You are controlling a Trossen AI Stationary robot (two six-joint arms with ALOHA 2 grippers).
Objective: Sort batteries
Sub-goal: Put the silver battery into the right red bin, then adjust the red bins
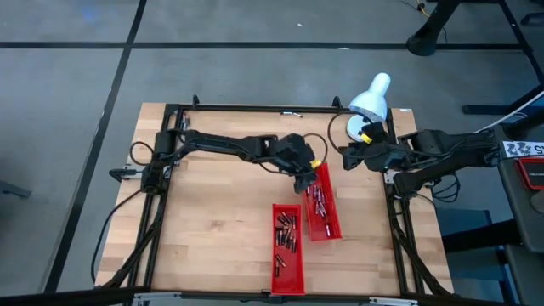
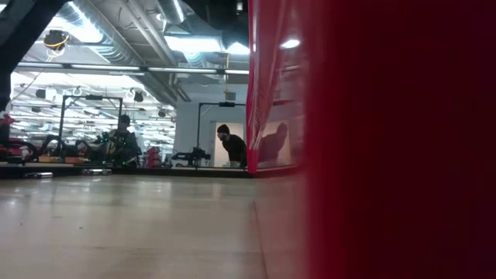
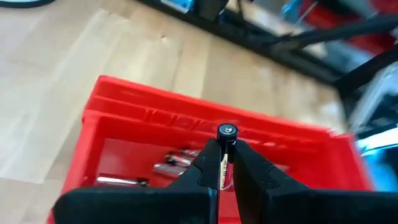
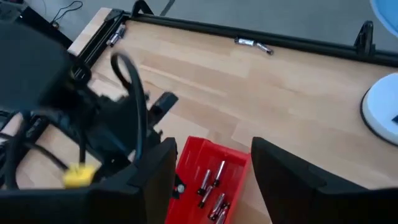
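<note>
High view: the left gripper (image 1: 304,182) reaches to table centre and hangs over the 12 o'clock end of the right-hand tray (image 1: 322,212), a second tray (image 1: 286,250) lying just beside it toward 7 o'clock. Batteries (image 1: 285,234) are scattered in both trays. The right gripper (image 1: 349,156) waits near the table's 2 o'clock edge, beside the lamp (image 1: 371,98). Risk here: the left arm is low over the tray's end, so a sideways swing could knock the tray wall and shift or tip it.

Low view: a red tray wall (image 2: 387,155) fills the right half; bare table (image 2: 124,225) and people far behind. No gripper shows.

Left wrist view: the left gripper (image 3: 226,148) is shut and empty; one battery (image 3: 226,130) stands upright in the tray beyond the tips, with its metal end showing above them. Loose cells (image 3: 174,160) lie below in the tray (image 3: 186,115). A hold at the very tips on a round, slick cell could twist or slip out during transfer and drop into the wrong tray or roll off across the table.

Right wrist view: the right gripper (image 4: 211,171) stands wide, holding nothing, facing the tray (image 4: 208,155) and the left arm (image 4: 93,118). If it advances now, the two arms could collide over the tray.
</note>
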